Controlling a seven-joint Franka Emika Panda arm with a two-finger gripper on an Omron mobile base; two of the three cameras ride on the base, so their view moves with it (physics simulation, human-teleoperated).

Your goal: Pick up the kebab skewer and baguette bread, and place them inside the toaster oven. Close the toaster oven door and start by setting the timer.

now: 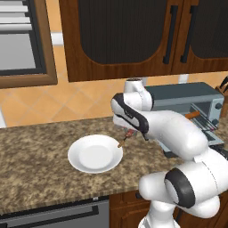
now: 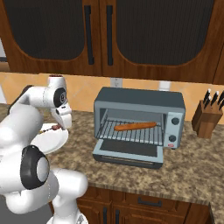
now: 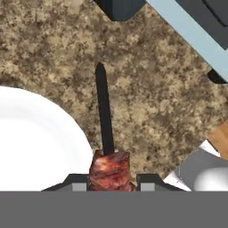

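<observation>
Over the granite table [image 1: 40,147], beside the white plate [image 1: 95,153]: claw [image 3: 111,181] clamped narrow on the kebab skewer [image 3: 107,147], gripped at the meat chunks, dark stick pointing toward the toaster oven [image 2: 139,124]. Held clear of the plate rim, apparently for carrying to the oven. Baguette bread [image 2: 135,126] lying on the wire rack inside; toaster oven door [image 2: 127,151] dropped open, flat. Arm folded low, wrist bent down over the plate edge.

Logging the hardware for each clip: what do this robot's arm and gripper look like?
The arm is glossy white with rounded, bulbous links and dark grey to black bands at the joints. No cables or markings show. The gripper has two small dark fingers with lighter grey tips.
</observation>
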